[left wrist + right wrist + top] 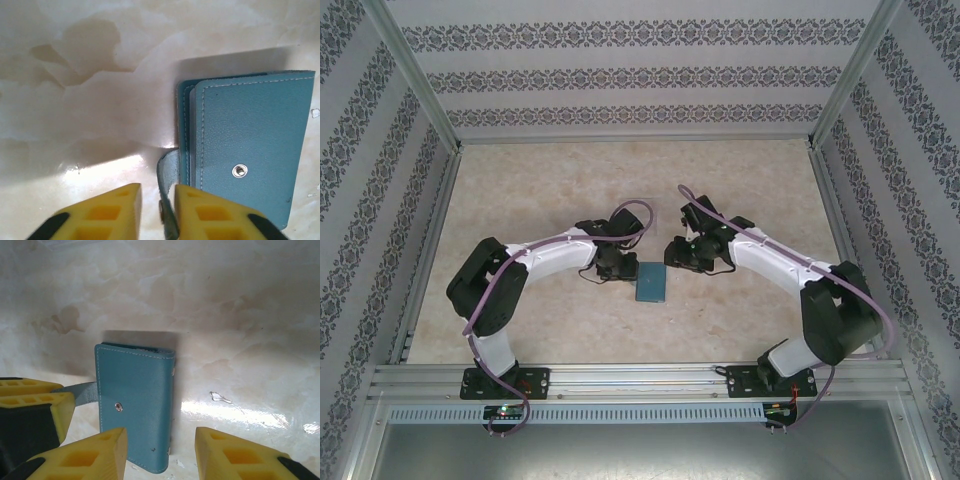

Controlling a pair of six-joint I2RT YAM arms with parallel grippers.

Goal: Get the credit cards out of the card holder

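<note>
The teal card holder [651, 281] lies folded shut on the marble tabletop, its snap stud facing up [240, 171]. The credit cards are hidden inside it. Its snap strap [167, 175] sticks out from the left edge and curls up between the fingers of my left gripper [157, 210]. That gripper is narrowly open; the strap rests against the right finger with a gap to the left one. My right gripper [160, 455] hangs partly open over the near end of the holder [135, 410], touching nothing. In the top view the left gripper [616, 268] and right gripper [672, 252] flank the holder.
The left gripper's yellow fingers [35, 400] show at the left of the right wrist view, beside the strap [85, 392]. Patterned walls with metal frame posts [415, 80] enclose the table. A small wet smear [220, 398] lies to the right of the holder.
</note>
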